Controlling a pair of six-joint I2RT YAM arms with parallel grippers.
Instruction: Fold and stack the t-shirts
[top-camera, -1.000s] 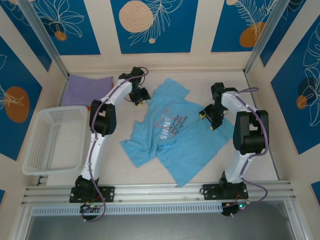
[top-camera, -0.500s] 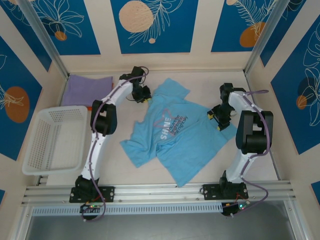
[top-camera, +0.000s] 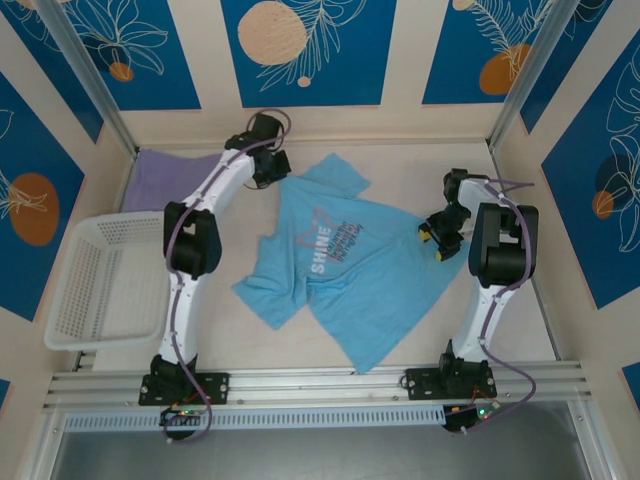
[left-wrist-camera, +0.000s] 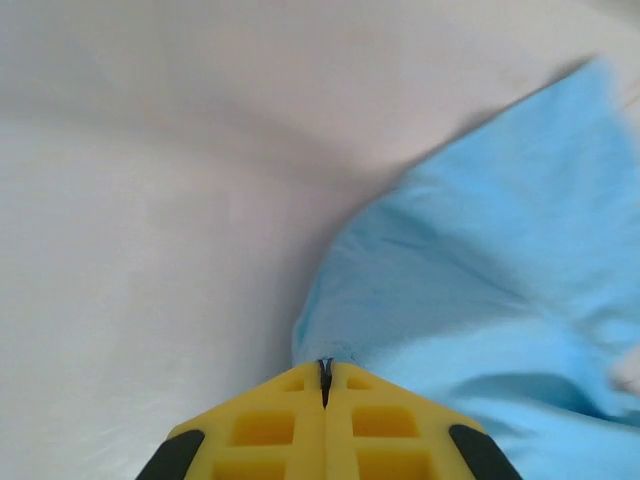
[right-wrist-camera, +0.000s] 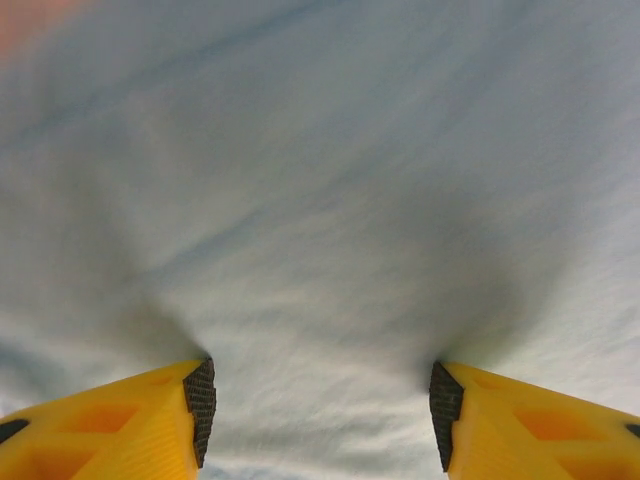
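Tee (left-wrist-camera: 480, 280) pinched in left tool (left-wrist-camera: 324, 366).

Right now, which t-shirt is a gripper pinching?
The light sky-blue lettered t-shirt: the left gripper pinches its edge. The plain lavender t-shirt lies ungripped.

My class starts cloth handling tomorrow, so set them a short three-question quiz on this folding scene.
1. True or false: the left gripper is shut on an edge of the light sky-blue cloth t-shirt.
2. The plain cloth t-shirt by the far left corner is: A lavender, B white, C pink?
3. Fill in: the right gripper has its jaws ____ over cloth.
Key: 1 true; 2 A; 3 open.
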